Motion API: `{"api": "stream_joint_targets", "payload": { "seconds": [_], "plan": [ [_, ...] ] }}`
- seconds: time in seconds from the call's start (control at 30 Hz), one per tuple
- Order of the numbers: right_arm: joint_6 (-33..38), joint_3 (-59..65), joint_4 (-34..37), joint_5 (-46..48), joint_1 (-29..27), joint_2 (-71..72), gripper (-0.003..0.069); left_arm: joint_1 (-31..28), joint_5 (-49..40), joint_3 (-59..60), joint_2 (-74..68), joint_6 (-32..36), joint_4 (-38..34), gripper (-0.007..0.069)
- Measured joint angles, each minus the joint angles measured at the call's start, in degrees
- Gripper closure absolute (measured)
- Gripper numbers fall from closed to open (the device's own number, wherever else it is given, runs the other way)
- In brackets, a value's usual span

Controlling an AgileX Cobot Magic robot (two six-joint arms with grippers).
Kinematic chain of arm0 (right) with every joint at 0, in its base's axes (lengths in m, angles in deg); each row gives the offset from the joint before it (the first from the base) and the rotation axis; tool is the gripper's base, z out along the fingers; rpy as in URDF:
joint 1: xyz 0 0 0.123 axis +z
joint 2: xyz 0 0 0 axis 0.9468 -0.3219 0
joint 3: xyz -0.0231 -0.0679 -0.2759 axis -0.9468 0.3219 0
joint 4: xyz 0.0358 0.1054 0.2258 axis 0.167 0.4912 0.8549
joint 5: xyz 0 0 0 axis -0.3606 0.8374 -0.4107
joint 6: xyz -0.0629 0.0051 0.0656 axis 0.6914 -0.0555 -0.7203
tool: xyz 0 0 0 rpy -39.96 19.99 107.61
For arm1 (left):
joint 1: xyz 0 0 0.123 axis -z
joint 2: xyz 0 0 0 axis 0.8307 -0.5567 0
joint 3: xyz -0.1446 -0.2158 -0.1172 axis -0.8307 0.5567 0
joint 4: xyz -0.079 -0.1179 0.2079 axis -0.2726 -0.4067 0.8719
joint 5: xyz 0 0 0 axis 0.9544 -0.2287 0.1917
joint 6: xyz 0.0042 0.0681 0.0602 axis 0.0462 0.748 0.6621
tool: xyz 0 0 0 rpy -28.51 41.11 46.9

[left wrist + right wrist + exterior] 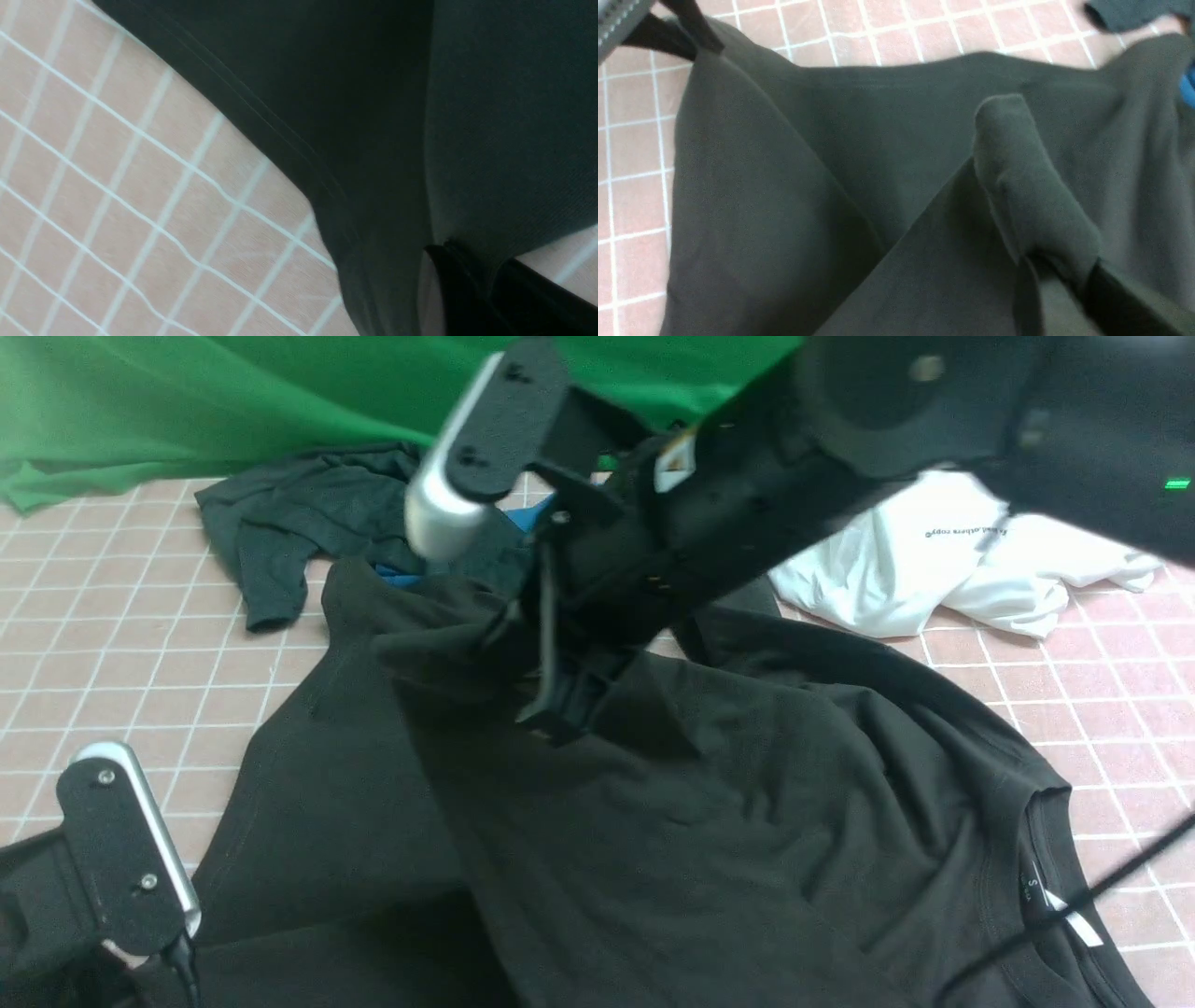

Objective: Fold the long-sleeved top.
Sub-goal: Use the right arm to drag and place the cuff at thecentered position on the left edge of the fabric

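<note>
One long-sleeved top [709, 803] lying diagonally, collar [1050, 859] near right, pinched by left end effector [472, 266] and right end effector [1057, 275]

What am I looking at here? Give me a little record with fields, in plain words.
Garment being folded: long-sleeved top, dark, partly spread on pink checked surface
Left hand: shut on the top, near its stitched edge
Right hand: shut on a lifted bunch of the top
Elsewhere: dark shirt, white tee, lying crumpled behind
</note>
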State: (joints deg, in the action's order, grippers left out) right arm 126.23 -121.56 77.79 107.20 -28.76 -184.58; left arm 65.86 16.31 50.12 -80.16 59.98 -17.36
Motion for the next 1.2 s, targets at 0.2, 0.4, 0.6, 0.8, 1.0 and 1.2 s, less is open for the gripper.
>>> {"api": "stream_joint_targets", "payload": {
  "seconds": [0.2, 0.4, 0.6, 0.8, 1.0, 1.2],
  "plan": [
    [3.7, -5.6, 3.8, -0.1, 0.9, -4.4, 0.057, 0.0, -2.8, 0.0, 0.0, 0.0, -0.6, 0.0589],
    [7.7, -8.4, 7.6, -1.8, 1.1, -9.6, 0.057, 0.0, -3.6, 3.1, 0.0, 0.0, -0.9, 0.0589],
    [9.3, -8.6, 8.0, -4.2, 1.2, -13.8, 0.057, 0.0, -1.9, 5.8, 0.0, 0.0, -0.7, 0.0589],
    [9.9, -8.7, 8.3, -8.2, 2.2, -16.6, 0.057, 0.0, -0.7, 5.8, 0.0, 0.0, -0.2, 0.0589],
    [9.4, -8.7, 8.5, -11.5, 2.3, -17.1, 0.0367, 0.0, -0.4, 5.8, 0.0, 0.0, -0.2, 0.0589],
    [-4.8, -8.7, -4.9, -6.0, 0.7, -12.7, 0.0046, 0.0, -0.3, 5.8, 0.0, 0.0, -0.2, 0.0589]
  ]
}}
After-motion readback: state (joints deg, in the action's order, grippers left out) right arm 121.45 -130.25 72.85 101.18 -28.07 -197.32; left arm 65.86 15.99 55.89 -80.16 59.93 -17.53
